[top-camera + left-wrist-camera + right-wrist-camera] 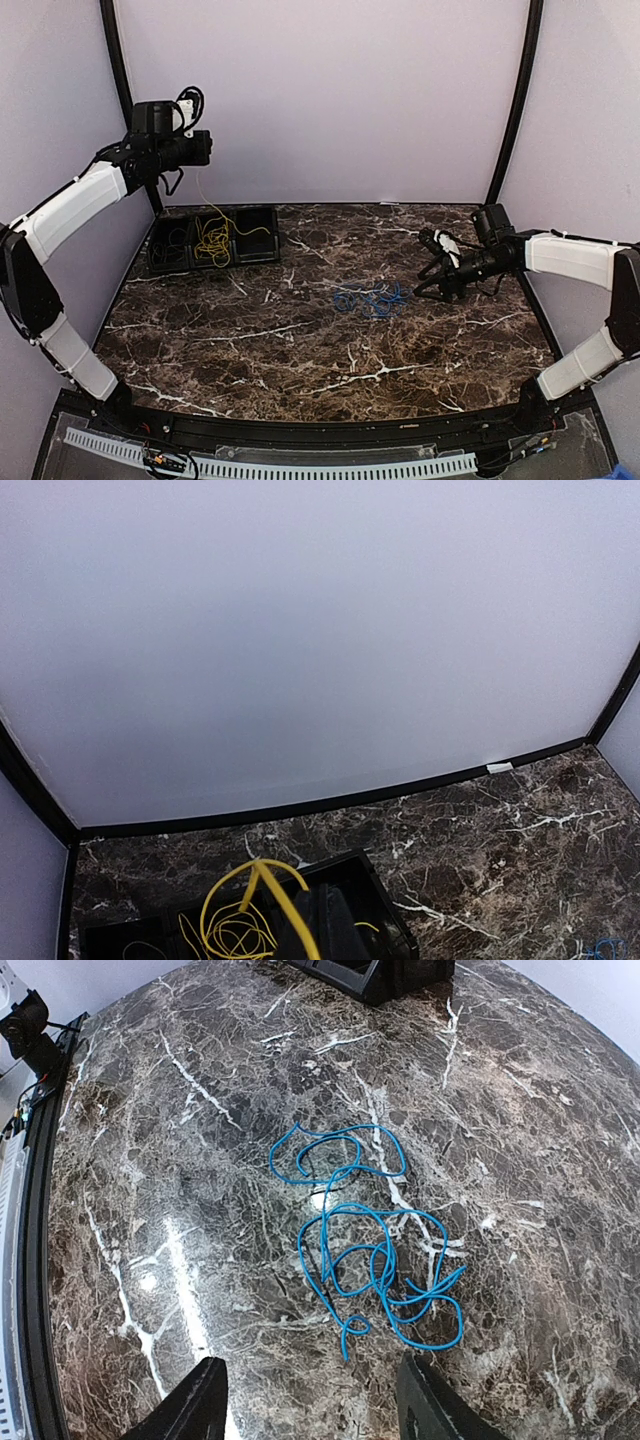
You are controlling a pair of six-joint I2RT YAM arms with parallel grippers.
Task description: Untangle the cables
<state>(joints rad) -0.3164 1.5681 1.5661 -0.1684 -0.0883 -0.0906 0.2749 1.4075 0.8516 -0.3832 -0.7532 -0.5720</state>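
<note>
The yellow cable (213, 240) lies in loose loops in the middle compartment of a black tray (262, 250), and one thin strand rises from it to my left gripper (197, 150), which is raised high at the back left. In the left wrist view the fingers (322, 928) are pressed together with the yellow cable (240, 920) running up past them. The blue cable (370, 298) lies in a loose tangle on the marble table, right of centre. My right gripper (436, 280) is open and empty just right of it. In the right wrist view the blue cable (372, 1245) lies just ahead of the gripper (315, 1410).
The black tray (395, 925) stands at the back left and has three compartments. A black coiled cable (175, 240) lies in its left compartment. White walls enclose the table, with black corner posts (515, 100).
</note>
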